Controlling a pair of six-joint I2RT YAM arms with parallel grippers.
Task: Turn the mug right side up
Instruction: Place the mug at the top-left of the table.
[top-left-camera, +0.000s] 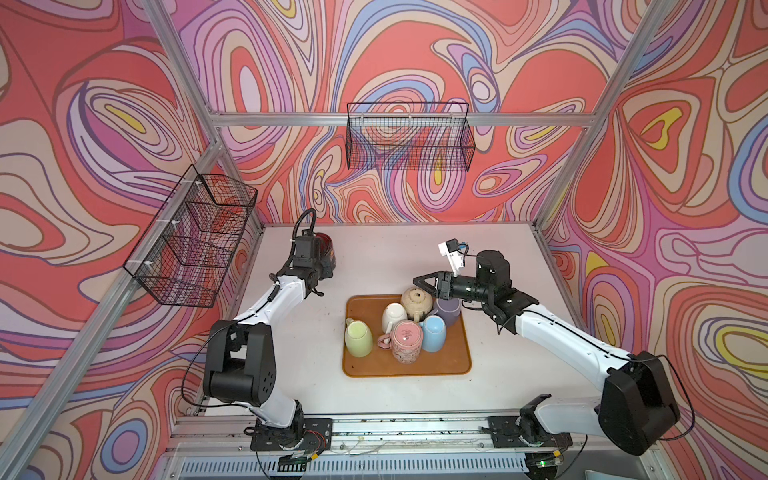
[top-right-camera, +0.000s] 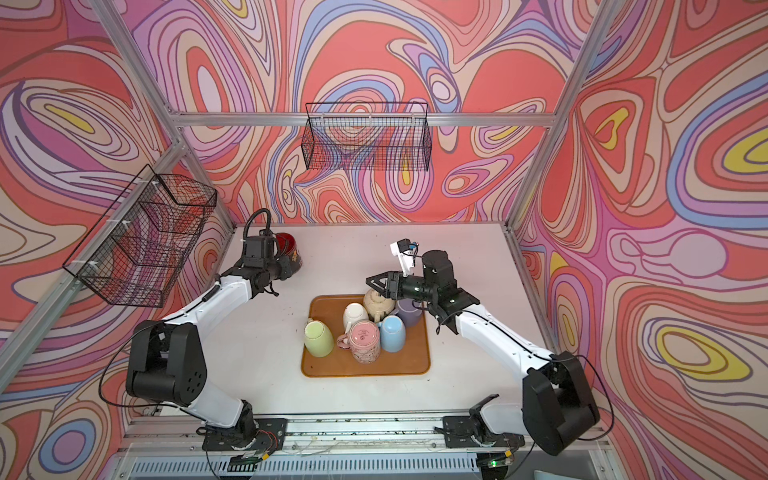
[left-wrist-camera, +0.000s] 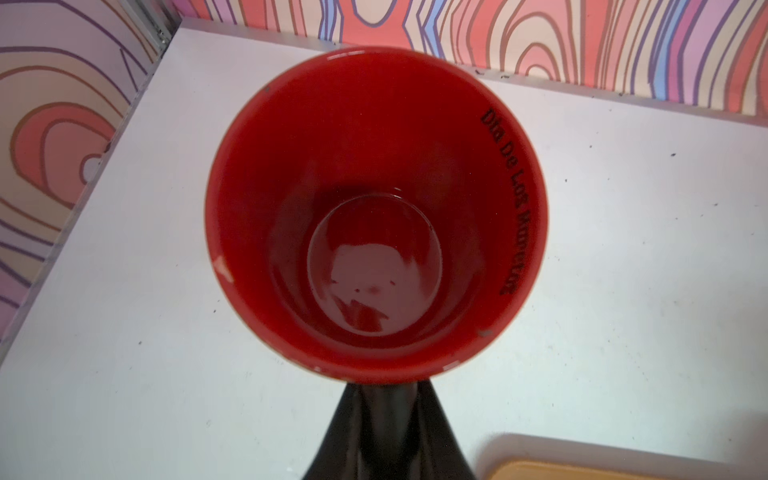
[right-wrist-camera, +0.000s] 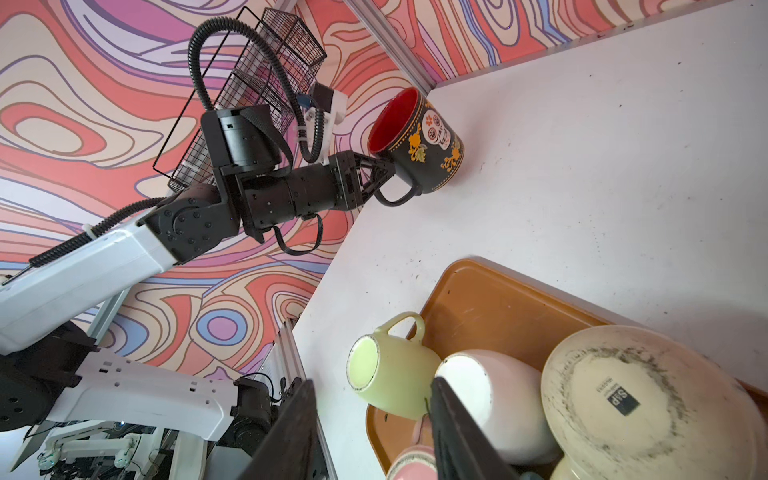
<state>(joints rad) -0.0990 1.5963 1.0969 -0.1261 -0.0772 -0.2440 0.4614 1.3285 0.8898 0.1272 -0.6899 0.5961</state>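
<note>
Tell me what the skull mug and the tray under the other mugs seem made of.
The skull mug looks like glazed ceramic: its red inside gives glossy reflections, with apparent rim chips. The tray is probably plastic, matte orange-brown, with rounded moulded corners.

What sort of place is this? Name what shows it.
Probably a robot test cell, not a kitchen: an aluminium frame hung with swirl-printed walls boxes in the table, the left arm and right arm are bolted to a rail at its front, and upturned mugs sit on a tray.
</note>
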